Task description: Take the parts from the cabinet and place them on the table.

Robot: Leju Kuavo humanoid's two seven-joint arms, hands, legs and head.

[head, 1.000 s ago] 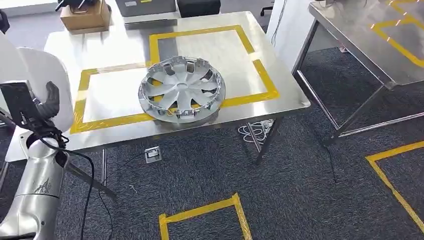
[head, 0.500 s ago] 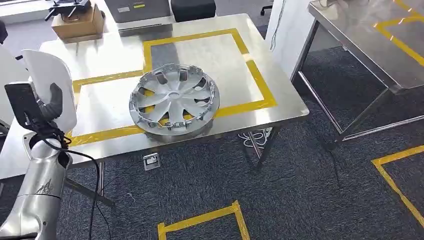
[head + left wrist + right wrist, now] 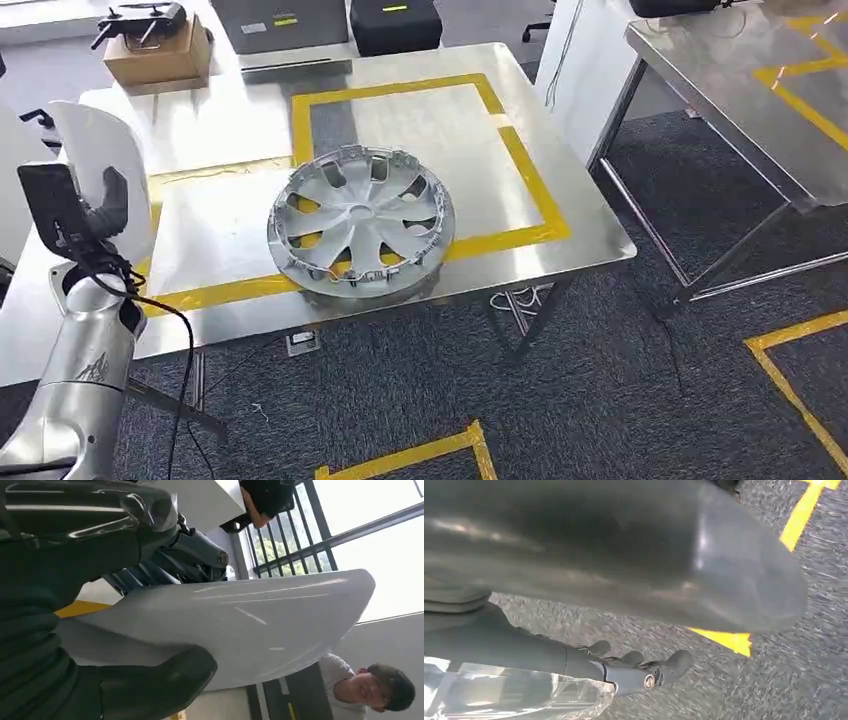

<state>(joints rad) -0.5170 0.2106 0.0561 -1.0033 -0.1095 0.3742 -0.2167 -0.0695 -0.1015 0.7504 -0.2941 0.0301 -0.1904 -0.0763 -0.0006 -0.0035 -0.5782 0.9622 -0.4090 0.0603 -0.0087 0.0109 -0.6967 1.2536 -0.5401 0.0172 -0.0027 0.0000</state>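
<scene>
**White panel in the left hand, hubcap on the taped table**

The left hand (image 3: 97,212) grips a white curved panel (image 3: 105,165), thumb on one face and dark fingers on the other, holding it upright above the near left end of the steel table (image 3: 590,225). In the left wrist view the same panel (image 3: 240,625) lies clamped between the thick thumb (image 3: 150,680) and the fingers.

A silver hubcap (image 3: 360,222) rests on the table near its front edge, lying across a line of yellow tape (image 3: 520,150) that marks rectangles on the top. At the table's far side stand a cardboard box (image 3: 155,58) with a dark device on it and two dark cases (image 3: 395,22). A second steel table (image 3: 740,80) stands well apart to the right.

The right hand (image 3: 634,667) hangs above grey carpet (image 3: 774,680), its fingers slightly curled and apart, gripping nothing. A person (image 3: 370,687) is near the panel.
</scene>
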